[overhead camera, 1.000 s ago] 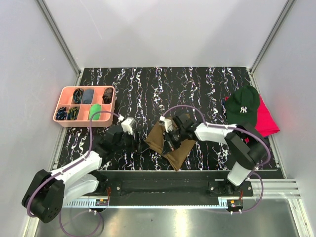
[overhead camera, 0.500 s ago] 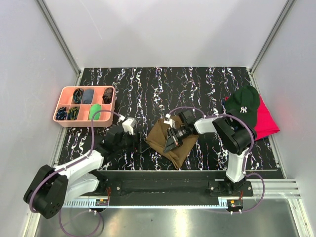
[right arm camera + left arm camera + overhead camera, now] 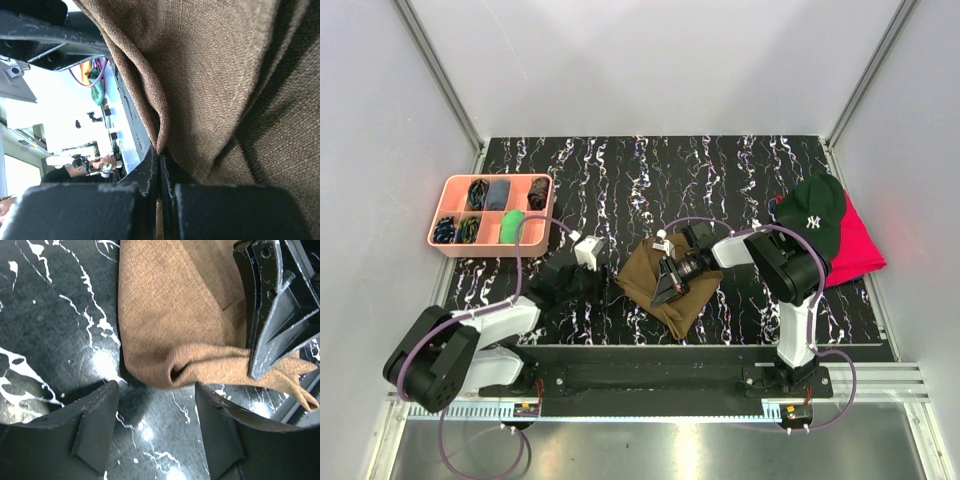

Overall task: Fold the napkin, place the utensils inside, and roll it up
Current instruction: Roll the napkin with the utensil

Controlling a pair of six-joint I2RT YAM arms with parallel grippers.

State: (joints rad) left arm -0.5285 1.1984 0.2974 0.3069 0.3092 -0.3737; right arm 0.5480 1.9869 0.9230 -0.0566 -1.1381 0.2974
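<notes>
The olive-brown napkin (image 3: pixel 655 290) lies bunched and partly folded on the black marbled table. My right gripper (image 3: pixel 667 283) sits over its middle and is shut on a raised fold of the napkin (image 3: pixel 215 75); the cloth is pinched between the right gripper's (image 3: pixel 160 161) closed fingers. My left gripper (image 3: pixel 607 284) is low at the napkin's left edge. In the left wrist view the left gripper (image 3: pixel 157 412) is open, with bare table between its fingers and the napkin's rolled hem (image 3: pixel 165 315) just beyond the tips. The utensils are out of view.
A pink compartment tray (image 3: pixel 450 185) with small items stands at the back left. A dark green cap (image 3: pixel 812 222) lies on a red cloth (image 3: pixel 863 250) at the right. The table's metal front rail (image 3: pixel 650 375) runs near the arm bases.
My left gripper has come down at the napkin's left edge and its jaws have narrowed a little. The right arm's elbow swung up while its gripper kept hold of the cloth.
</notes>
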